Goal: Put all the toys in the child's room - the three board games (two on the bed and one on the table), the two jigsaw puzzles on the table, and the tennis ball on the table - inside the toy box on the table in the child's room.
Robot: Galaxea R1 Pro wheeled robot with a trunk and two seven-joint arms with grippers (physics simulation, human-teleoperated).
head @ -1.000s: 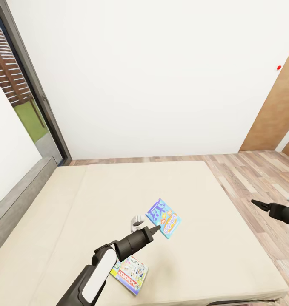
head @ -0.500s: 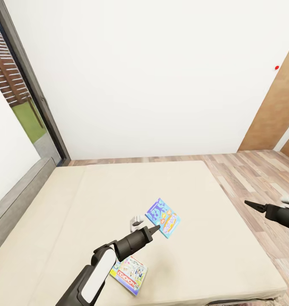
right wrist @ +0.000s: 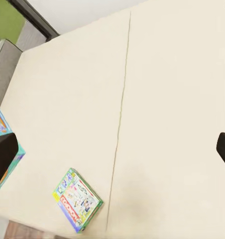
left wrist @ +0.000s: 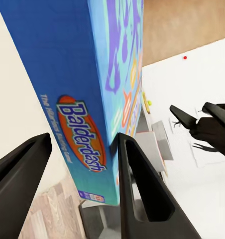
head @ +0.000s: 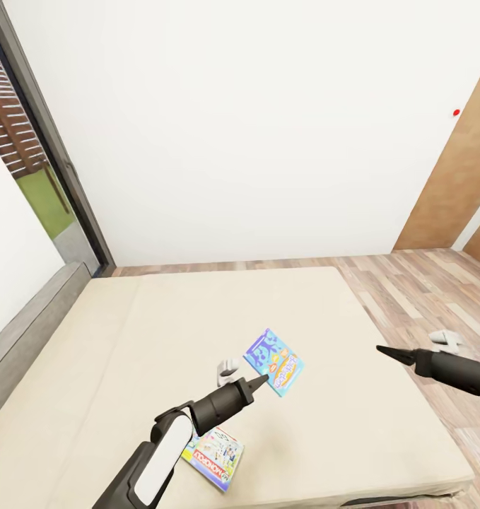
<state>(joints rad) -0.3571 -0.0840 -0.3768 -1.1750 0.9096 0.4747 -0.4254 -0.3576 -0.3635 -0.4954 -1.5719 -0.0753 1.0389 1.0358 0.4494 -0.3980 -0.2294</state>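
Note:
A blue board game point(head: 275, 360), printed "Balderdash" point(left wrist: 87, 74), sits tilted just above the beige bed point(head: 162, 332). My left gripper point(head: 261, 380) is shut on its near edge, with a dark finger on each side of the box point(left wrist: 82, 139). A white-green Monopoly board game point(head: 215, 456) lies flat on the bed near its front edge, beside my left forearm, and also shows in the right wrist view point(right wrist: 77, 199). My right gripper point(head: 381, 350) hovers over the bed's right side, fingers spread wide point(right wrist: 112, 152), holding nothing.
Wood-plank floor point(head: 416, 290) runs along the bed's right side. A brown door point(head: 459, 177) and a red wall button point(head: 456, 112) are at the far right. A dark-framed window point(head: 34, 134) and a grey ledge point(head: 27, 332) border the left.
My right arm has swung left, from beyond the bed's right edge to over the mattress. The left gripper and the blue box have barely moved.

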